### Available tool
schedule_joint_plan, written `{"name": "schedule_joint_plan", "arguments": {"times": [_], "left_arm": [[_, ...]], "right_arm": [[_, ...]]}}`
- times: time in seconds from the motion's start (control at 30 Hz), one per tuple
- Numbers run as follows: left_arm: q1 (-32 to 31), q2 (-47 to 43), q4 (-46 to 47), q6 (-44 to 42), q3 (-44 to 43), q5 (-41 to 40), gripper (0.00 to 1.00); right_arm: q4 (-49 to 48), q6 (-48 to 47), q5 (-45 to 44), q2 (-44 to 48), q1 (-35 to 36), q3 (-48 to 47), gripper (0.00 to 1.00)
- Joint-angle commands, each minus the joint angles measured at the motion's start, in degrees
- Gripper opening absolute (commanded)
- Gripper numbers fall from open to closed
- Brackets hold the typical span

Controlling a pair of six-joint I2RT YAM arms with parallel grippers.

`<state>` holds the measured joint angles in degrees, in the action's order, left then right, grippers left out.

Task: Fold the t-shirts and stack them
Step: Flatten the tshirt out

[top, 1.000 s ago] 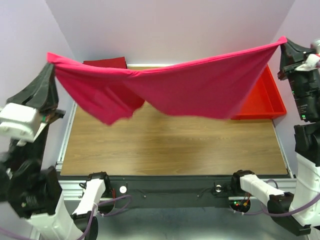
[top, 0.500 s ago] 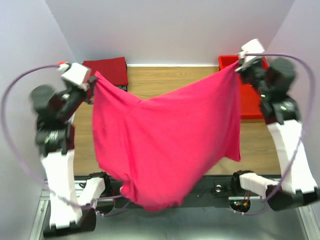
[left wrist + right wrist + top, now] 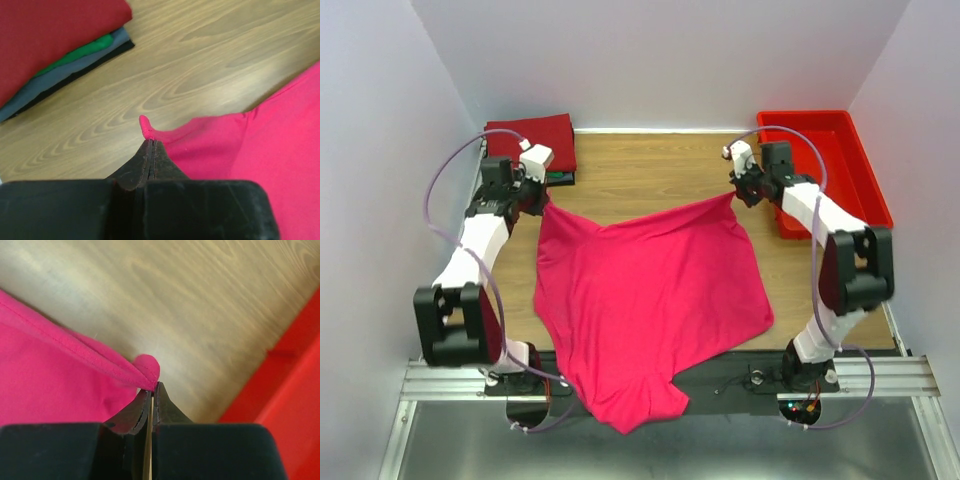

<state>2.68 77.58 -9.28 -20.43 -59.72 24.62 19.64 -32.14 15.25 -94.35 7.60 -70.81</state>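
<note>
Wood-grain table [image 3: 650,165] bears the pink t-shirt [image 3: 650,300], spread just beside the folded stack [image 3: 532,138], where left hand [image 3: 151,145] and right hand [image 3: 152,390], each clamped on a corner, should pull taut evenly before releasing.

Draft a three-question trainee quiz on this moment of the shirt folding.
1. True or false: the left hand and the right hand are each shut on a corner of the pink t-shirt.
2. Where on the table does the folded stack lie? A) far-left corner B) far-right corner C) near edge
3. Fill in: the pink t-shirt's loose end hangs over the table's ____ edge.
Key: 1 true; 2 A; 3 near.
</note>
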Motion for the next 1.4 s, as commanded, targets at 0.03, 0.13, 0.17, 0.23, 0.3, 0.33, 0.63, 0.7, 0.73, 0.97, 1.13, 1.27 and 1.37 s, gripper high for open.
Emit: {"name": "schedule_joint_plan", "arguments": {"times": [0.03, 0.13, 0.17, 0.23, 0.3, 0.33, 0.63, 0.7, 0.73, 0.97, 1.13, 1.27, 1.37], "left_arm": [[0.05, 6.78, 7.25, -0.49, -3.73, -5.55, 0.00], [0.05, 11.18, 8.22, -0.75, -6.97, -9.93, 0.00], [0.13, 12.23, 8.22, -1.10, -8.12, -10.55, 0.00], [0.57, 14.86, 7.96, -1.46, -11.28, -11.00, 0.00], [0.66, 16.89, 7.70, -2.51, -14.09, -11.87, 0.00], [0.66, 17.42, 7.70, -2.86, -14.89, -12.23, 0.00], [1.89, 18.76, 2.25, -5.50, -20.79, -9.44, 0.00], [1.81, 15.78, 1.81, -6.47, -18.78, -7.75, 0.00], [1.89, 14.89, 1.37, -6.90, -18.07, -6.70, 0.00], [0.84, 11.63, -2.06, -8.32, -12.26, -6.08, 0.00], [0.66, 15.84, -0.83, -4.81, -14.36, -9.24, 0.00], [0.66, 20.67, 1.28, -3.13, -19.45, -12.22, 0.00], [0.75, 25.33, 2.77, -1.90, -24.64, -14.68, 0.00]], "right_arm": [[-7.07, 1.02, 0.31, -10.58, 0.23, -10.48, 0.01], [-7.07, 1.90, 0.66, -16.56, 0.23, -16.02, 0.01], [-6.98, 2.25, 0.58, -18.05, 0.31, -17.51, 0.01], [-6.81, 3.48, 0.40, -21.56, 0.31, -21.72, 0.01], [-6.81, 4.27, 0.14, -24.20, 0.32, -25.50, 0.00], [-6.81, 4.45, 0.14, -24.91, 0.40, -26.74, 0.01], [-6.10, 4.19, -1.71, -27.74, 0.40, -33.00, 0.01], [-6.02, 2.79, -1.62, -25.81, 0.40, -31.16, 0.01], [-5.93, 2.26, -1.36, -25.02, 0.49, -30.10, 0.00], [-5.14, 0.58, -0.39, -23.69, 0.49, -26.84, 0.01], [-4.87, 3.13, -1.18, -28.34, 0.75, -32.36, 0.00], [-4.87, 6.38, -2.59, -33.79, 1.02, -37.99, 0.01], [-4.79, 9.55, -4.34, -37.39, 1.37, -44.84, 0.01]]}}
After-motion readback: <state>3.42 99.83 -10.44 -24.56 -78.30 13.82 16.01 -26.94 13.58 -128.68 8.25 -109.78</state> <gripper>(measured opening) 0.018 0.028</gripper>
